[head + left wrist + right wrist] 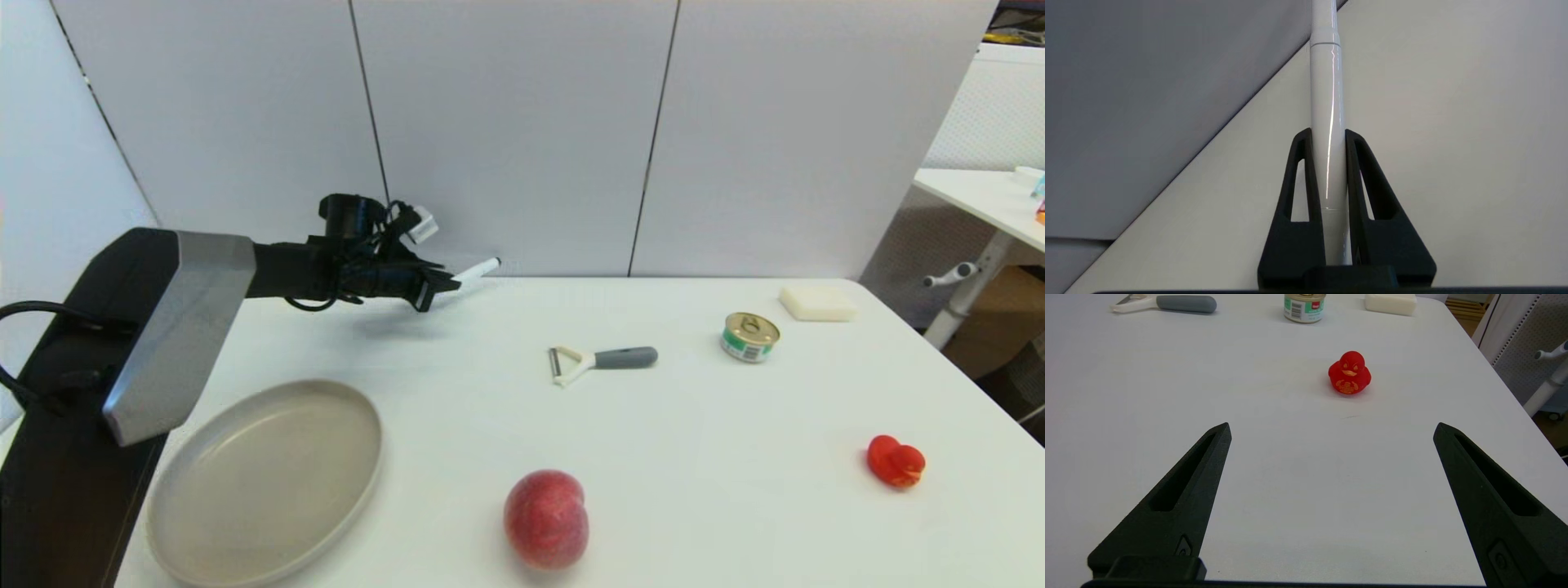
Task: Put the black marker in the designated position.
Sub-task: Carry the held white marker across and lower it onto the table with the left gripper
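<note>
Here, left gripper (437,286) clamped on the black marker (479,270), held in the air over the table's (457,425) far left part, near the back wall.

Glossy white barrel pinched between two matte black fingers (1300,196), far tip cut off in the wrist view. Right gripper (1331,430) spread wide, holding nothing. One each: beige oval plate (265,482), grey-handled peeler (602,360), tin can (749,336), white block (818,303), red rubber duck (896,461), reddish fruit (545,518).

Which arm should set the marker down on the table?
Left. The left gripper is already shut on the black marker, held above the table's far side. The right gripper is open, near the red duck.
</note>
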Controlling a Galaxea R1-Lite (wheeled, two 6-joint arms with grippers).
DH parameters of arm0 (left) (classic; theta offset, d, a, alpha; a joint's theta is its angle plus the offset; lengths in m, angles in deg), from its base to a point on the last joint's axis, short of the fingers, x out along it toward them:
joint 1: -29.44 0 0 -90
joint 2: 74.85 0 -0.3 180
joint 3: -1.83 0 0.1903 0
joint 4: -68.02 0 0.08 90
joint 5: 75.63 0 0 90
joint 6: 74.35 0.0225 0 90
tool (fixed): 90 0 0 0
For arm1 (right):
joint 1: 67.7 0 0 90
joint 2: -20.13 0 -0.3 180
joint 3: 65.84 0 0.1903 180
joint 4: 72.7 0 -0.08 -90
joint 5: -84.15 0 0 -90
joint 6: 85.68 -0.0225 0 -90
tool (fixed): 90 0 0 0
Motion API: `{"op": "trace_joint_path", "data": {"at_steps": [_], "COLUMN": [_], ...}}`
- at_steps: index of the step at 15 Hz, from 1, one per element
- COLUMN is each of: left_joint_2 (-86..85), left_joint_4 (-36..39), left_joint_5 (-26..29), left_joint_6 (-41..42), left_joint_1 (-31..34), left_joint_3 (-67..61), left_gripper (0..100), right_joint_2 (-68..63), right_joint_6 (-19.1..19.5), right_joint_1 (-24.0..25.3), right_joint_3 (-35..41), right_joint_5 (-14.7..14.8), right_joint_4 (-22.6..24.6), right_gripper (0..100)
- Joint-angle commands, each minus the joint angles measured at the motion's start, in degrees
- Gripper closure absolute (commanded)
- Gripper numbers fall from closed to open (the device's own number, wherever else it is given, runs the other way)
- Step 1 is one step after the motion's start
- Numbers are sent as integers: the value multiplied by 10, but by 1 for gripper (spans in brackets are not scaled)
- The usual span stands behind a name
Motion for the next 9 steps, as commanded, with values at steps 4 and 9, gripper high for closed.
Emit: {"op": "trace_joint_path", "data": {"at_steps": [4,9], "left_joint_2": [-234,-386], "left_joint_4": [-77,-77], "left_joint_5": [0,-43], "left_joint_6": [26,29], "left_joint_1": [28,130], "left_joint_3": [-167,-385], "left_gripper": [100,100], "right_joint_2": [-1,1], "right_joint_6": [1,1], "right_joint_1": [0,0], "right_joint_3": [0,0], "right_joint_5": [0,0], "right_joint_4": [0,0], "right_gripper": [0,0]}}
